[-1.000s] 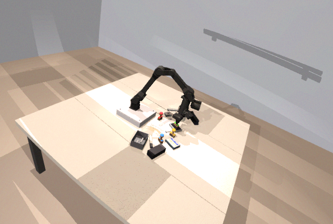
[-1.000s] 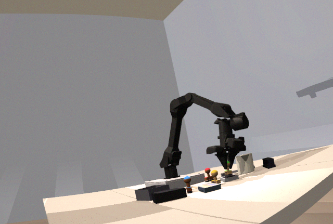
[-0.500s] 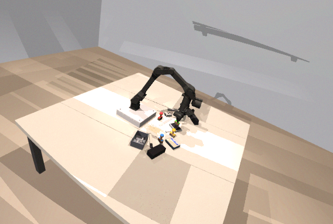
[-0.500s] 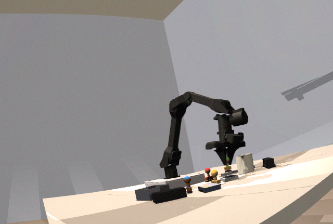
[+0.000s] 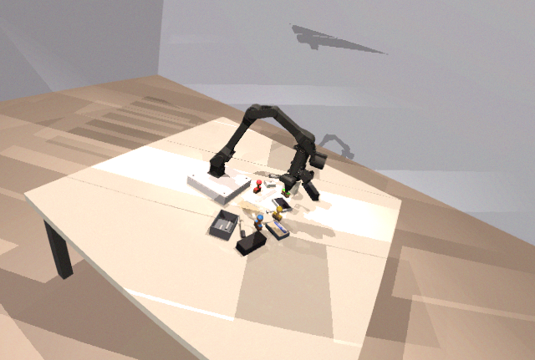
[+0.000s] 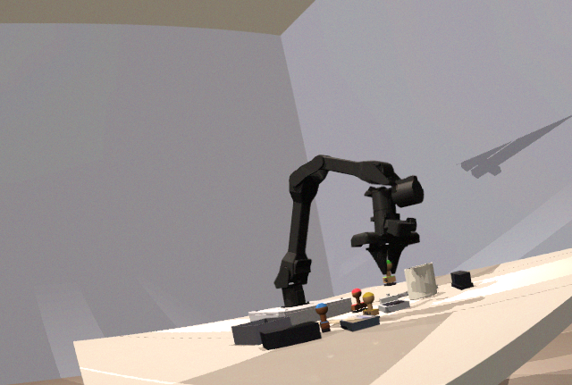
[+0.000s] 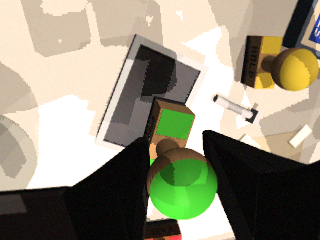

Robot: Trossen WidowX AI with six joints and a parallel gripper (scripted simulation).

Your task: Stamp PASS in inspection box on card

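Observation:
My gripper (image 5: 287,188) (image 6: 389,272) (image 7: 175,142) is shut on the green-topped stamp (image 5: 285,193) (image 6: 389,280) (image 7: 183,192). The stamp has a round knob and a brown block with a green top patch; its lettering is not readable. It hangs upright in the air, clear of the surface. The ink pad (image 5: 282,204) (image 6: 393,305) (image 7: 129,110) is a dark pad in a light grey frame. The stamp overlaps its lower part in the wrist view. A white area that looks like the card (image 5: 253,197) is washed out, and I cannot make out the inspection box.
The yellow HOLD stamp (image 5: 278,210) (image 6: 368,298) (image 7: 295,69), red-topped stamp (image 5: 258,183) (image 6: 356,293) and blue-topped stamp (image 5: 259,218) (image 6: 322,310) stand nearby. A dark tray (image 5: 211,230), a black block (image 5: 251,242) (image 6: 290,335) and a pale cup (image 6: 421,281) stand farther out.

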